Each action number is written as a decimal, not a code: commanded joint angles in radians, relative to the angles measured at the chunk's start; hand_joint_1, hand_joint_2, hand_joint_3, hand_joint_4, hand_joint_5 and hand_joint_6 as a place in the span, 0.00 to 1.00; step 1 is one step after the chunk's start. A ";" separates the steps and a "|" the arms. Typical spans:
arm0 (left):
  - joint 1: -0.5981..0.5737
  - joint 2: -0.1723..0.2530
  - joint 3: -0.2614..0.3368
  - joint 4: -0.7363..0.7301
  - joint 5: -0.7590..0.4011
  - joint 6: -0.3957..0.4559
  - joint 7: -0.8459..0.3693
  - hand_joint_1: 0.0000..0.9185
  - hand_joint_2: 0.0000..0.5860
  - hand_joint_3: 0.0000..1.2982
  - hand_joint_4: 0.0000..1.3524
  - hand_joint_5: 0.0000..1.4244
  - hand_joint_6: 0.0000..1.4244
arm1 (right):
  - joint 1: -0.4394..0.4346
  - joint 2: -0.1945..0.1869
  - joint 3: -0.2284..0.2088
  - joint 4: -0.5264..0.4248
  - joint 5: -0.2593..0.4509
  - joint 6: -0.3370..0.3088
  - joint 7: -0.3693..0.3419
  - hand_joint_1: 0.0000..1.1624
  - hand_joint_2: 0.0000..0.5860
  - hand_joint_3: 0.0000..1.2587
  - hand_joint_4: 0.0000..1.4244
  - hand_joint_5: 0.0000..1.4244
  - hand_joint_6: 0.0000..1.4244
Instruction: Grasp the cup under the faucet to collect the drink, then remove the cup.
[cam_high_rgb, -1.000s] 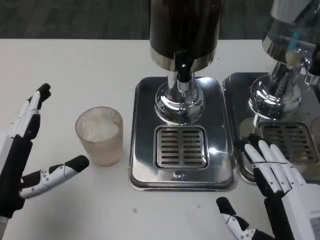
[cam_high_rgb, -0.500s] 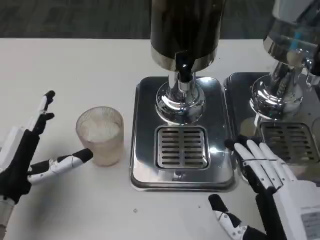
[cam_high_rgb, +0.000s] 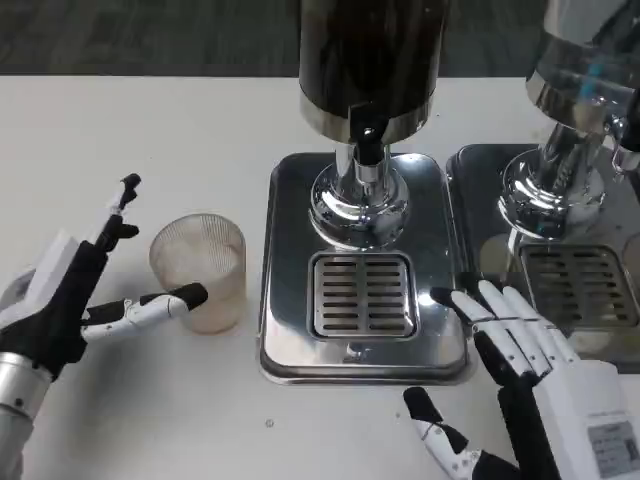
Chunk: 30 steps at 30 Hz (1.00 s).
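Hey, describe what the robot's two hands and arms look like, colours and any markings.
The left hand has a black palm, a white back and white fingers with black tips, on a silver forearm. The right hand has a white back bearing a small printed label, with white-and-black fingers.

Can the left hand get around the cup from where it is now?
Probably yes. The left hand is open beside the cup, one finger above and one below near its base, with the cup's left side partly between them.
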 joint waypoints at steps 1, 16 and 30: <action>-0.038 -0.006 -0.022 0.034 -0.012 0.020 -0.026 0.33 0.04 0.00 0.04 0.16 0.16 | -0.007 -0.001 0.003 0.007 -0.003 0.002 -0.015 0.40 0.60 0.20 0.09 0.09 0.16; -0.081 -0.020 -0.053 0.080 -0.049 0.049 -0.106 0.32 0.04 0.00 0.04 0.16 0.15 | -0.001 0.004 0.008 0.005 0.000 0.005 -0.012 0.41 0.59 0.21 0.10 0.10 0.16; -0.107 -0.051 -0.050 0.115 -0.096 0.047 -0.185 0.31 0.05 0.04 0.07 0.18 0.17 | -0.004 0.003 0.011 0.009 0.011 0.002 -0.005 0.41 0.59 0.21 0.10 0.11 0.16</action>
